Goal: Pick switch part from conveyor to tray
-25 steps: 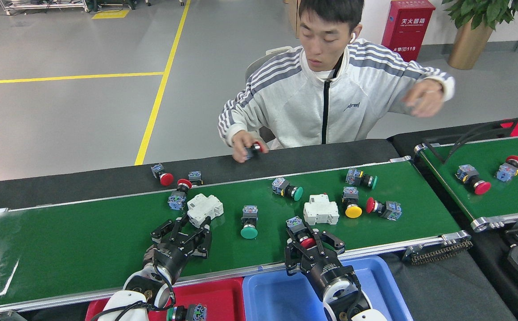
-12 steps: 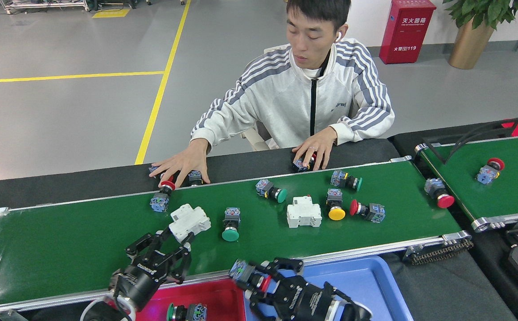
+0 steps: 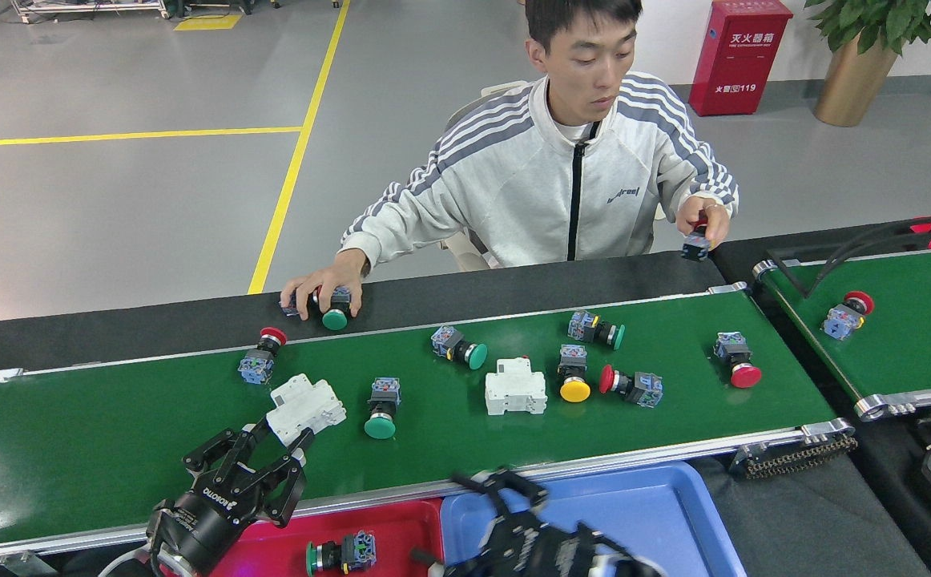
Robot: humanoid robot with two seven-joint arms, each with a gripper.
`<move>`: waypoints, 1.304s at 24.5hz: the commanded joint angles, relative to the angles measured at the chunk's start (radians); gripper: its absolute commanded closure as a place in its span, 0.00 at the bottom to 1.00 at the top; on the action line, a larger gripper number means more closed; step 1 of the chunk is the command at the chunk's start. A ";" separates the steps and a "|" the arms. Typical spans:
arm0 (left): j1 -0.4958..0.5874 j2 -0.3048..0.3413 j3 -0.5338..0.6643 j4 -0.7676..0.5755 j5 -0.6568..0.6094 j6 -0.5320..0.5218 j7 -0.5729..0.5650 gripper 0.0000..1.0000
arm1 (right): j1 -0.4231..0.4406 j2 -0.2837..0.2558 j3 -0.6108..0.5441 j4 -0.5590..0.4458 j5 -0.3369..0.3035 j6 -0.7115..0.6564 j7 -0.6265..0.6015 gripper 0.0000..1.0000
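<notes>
Switch parts point(image 3: 381, 398) scattered along conveyor point(image 3: 113, 449).
Left gripper point(image 3: 277, 437) closed on white breaker point(image 3: 305, 409); right gripper point(image 3: 505, 489) blurred, jaw state unclear.

Grey floor point(image 3: 113, 208), yellow lines point(image 3: 293, 172); red fire cabinet point(image 3: 738, 56), potted plant point(image 3: 854, 56) by wall.

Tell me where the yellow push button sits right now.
In the head view, the yellow push button lies on the conveyor, right of centre, between the white breaker on its left and a red-capped button on its right.

Left fingers point(image 3: 277, 439) straddle white breaker point(image 3: 305, 409) above conveyor point(image 3: 113, 449)
</notes>
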 commanded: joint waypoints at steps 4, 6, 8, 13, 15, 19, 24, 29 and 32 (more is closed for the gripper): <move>-0.010 -0.075 -0.197 -0.068 -0.074 0.056 -0.003 0.94 | 0.021 0.037 -0.458 -0.002 -0.036 0.018 -0.008 0.01; -0.007 -0.138 -0.270 -0.101 -0.143 0.064 -0.022 0.93 | 0.029 0.035 -0.484 -0.001 -0.026 0.100 -0.008 0.02; 0.016 -0.194 -0.312 -0.115 -0.199 0.066 -0.054 0.87 | 0.035 0.020 -0.470 0.001 0.017 0.240 -0.008 0.02; 0.088 -0.227 -0.419 -0.173 -0.252 0.116 -0.091 0.03 | 0.046 -0.008 -0.352 -0.001 0.070 0.355 -0.008 0.02; 0.102 -0.226 -0.444 -0.190 -0.252 0.130 -0.091 0.01 | 0.047 -0.018 -0.346 -0.001 0.070 0.352 -0.008 0.02; 0.109 -0.226 -0.408 -0.198 -0.233 0.144 -0.088 0.01 | 0.050 -0.043 -0.317 -0.001 0.070 0.349 -0.005 0.02; 0.157 -0.212 -0.037 -0.244 -0.140 0.194 -0.080 0.01 | 0.036 -0.112 -0.147 0.003 0.070 0.300 -0.005 0.02; 0.195 -0.074 0.408 -0.192 -0.001 0.069 -0.080 0.01 | -0.106 -0.141 0.082 0.078 0.078 0.298 0.012 0.02; 0.249 -0.023 0.537 -0.117 0.040 -0.028 -0.080 0.01 | -0.181 -0.137 0.189 0.176 0.079 0.298 0.035 0.02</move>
